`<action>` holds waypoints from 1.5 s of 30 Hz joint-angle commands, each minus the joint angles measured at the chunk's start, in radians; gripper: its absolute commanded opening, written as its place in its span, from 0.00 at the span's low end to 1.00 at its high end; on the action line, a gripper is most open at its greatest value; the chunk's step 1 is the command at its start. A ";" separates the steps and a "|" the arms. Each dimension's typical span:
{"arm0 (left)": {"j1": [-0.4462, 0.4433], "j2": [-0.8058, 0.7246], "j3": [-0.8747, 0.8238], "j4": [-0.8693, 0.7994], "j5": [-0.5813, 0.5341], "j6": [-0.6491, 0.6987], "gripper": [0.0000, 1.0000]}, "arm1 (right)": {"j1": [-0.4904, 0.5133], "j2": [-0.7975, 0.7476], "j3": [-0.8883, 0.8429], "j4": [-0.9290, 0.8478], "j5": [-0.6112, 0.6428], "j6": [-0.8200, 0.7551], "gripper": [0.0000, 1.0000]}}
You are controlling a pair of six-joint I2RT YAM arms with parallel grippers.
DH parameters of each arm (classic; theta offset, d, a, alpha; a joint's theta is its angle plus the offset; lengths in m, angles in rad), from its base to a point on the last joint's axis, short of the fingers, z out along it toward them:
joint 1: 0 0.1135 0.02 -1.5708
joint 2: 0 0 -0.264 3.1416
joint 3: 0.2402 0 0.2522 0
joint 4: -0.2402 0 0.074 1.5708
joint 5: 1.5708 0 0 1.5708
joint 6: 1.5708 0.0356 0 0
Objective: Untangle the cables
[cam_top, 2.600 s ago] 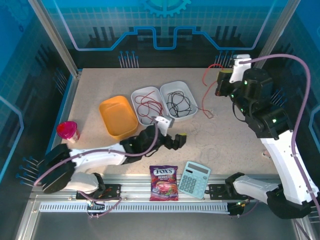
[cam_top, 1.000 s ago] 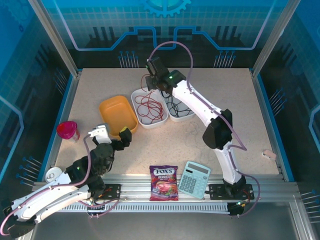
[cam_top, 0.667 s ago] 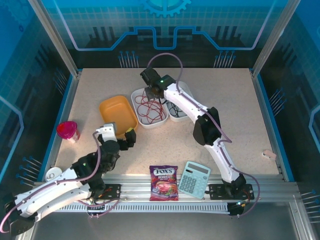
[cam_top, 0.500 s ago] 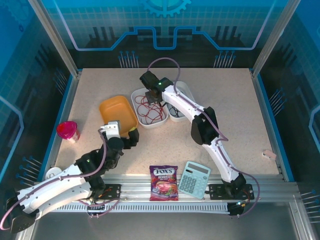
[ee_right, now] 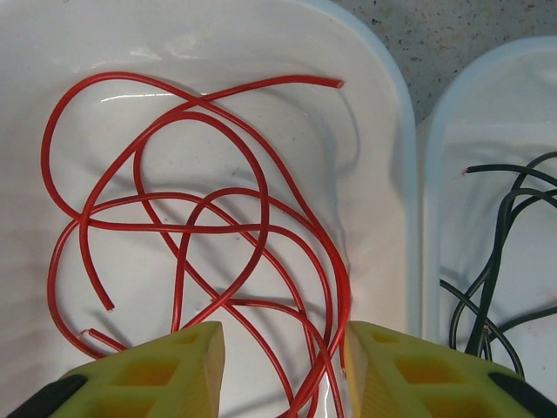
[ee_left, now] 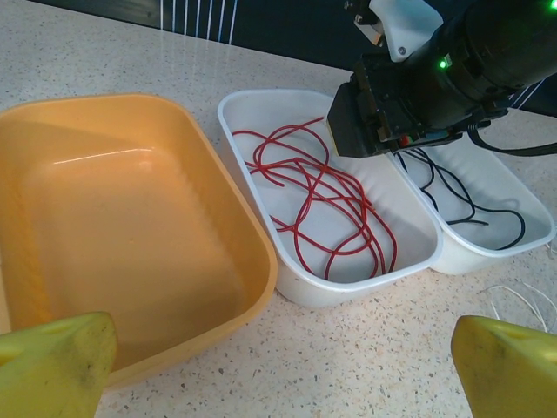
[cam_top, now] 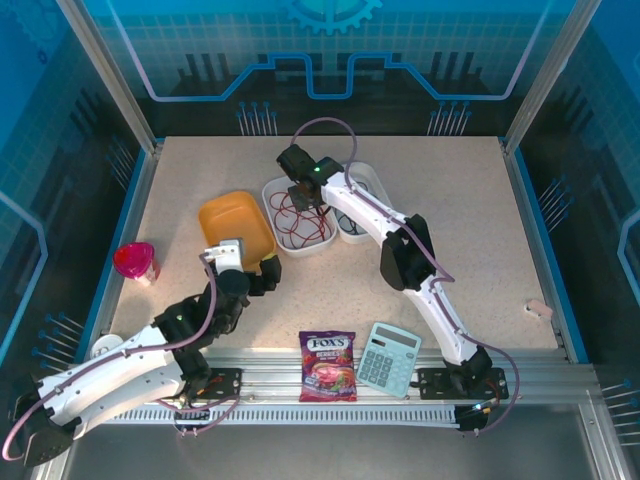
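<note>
Parting over the white tray (ee_right: 396,113), right claw (ee_right: 280,353) has released red cables (ee_right: 174,228)

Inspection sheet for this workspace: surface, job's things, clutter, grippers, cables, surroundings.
Surface: speckled beige table.
Job's things: red cables looped in a white tray; black cables in the second white tray; pale wire on the table.
Clutter: orange tub, candy bag, calculator, pink cup.
Grippers: left gripper open, near the orange tub; right gripper open above the red cables.
Cables: purple-grey arm hose, arched above the trays.
Surroundings: blue enclosure panels; metal rail.
</note>
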 commanded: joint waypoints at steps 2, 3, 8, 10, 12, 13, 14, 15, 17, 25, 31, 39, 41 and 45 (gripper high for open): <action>0.009 0.007 0.046 0.009 0.021 0.006 0.99 | 0.011 -0.147 -0.066 0.034 -0.018 0.004 0.42; 0.009 0.010 0.047 0.009 0.024 0.006 0.99 | 0.008 -0.192 -0.110 0.054 -0.022 0.008 0.42; 0.017 0.041 0.063 0.027 0.080 0.022 0.99 | -0.011 -0.423 -0.430 0.199 -0.062 0.054 0.45; 0.022 0.074 0.079 0.035 0.124 0.029 0.99 | -0.030 -0.528 -0.579 0.249 -0.074 0.082 0.50; 0.028 0.116 0.106 0.030 0.158 0.030 0.99 | -0.049 -0.626 -0.715 0.286 -0.079 0.103 0.53; 0.031 0.145 0.125 0.023 0.170 0.027 0.99 | -0.061 -0.681 -0.795 0.302 -0.075 0.114 0.53; 0.031 0.170 0.141 0.017 0.179 0.027 0.99 | -0.071 -0.725 -0.850 0.311 -0.069 0.123 0.53; 0.031 0.202 0.160 0.012 0.194 0.027 0.99 | -0.084 -0.778 -0.914 0.316 -0.057 0.137 0.54; 0.033 0.263 0.198 0.015 0.225 0.028 0.99 | -0.115 -0.873 -1.021 0.326 -0.042 0.160 0.56; 0.020 0.573 0.338 0.153 0.486 0.027 0.85 | -0.314 -1.132 -1.327 0.322 -0.099 0.203 0.63; -0.082 0.848 0.540 0.072 0.520 0.117 0.75 | -0.438 -1.213 -1.437 0.346 -0.180 0.195 0.75; -0.125 1.117 0.736 -0.006 0.599 0.162 0.53 | -0.538 -1.273 -1.514 0.354 -0.205 0.195 1.00; -0.127 1.162 0.771 -0.021 0.604 0.178 0.50 | -0.556 -1.292 -1.531 0.357 -0.210 0.198 1.00; -0.125 1.252 0.848 -0.068 0.597 0.205 0.41 | -0.591 -1.332 -1.571 0.359 -0.204 0.206 1.00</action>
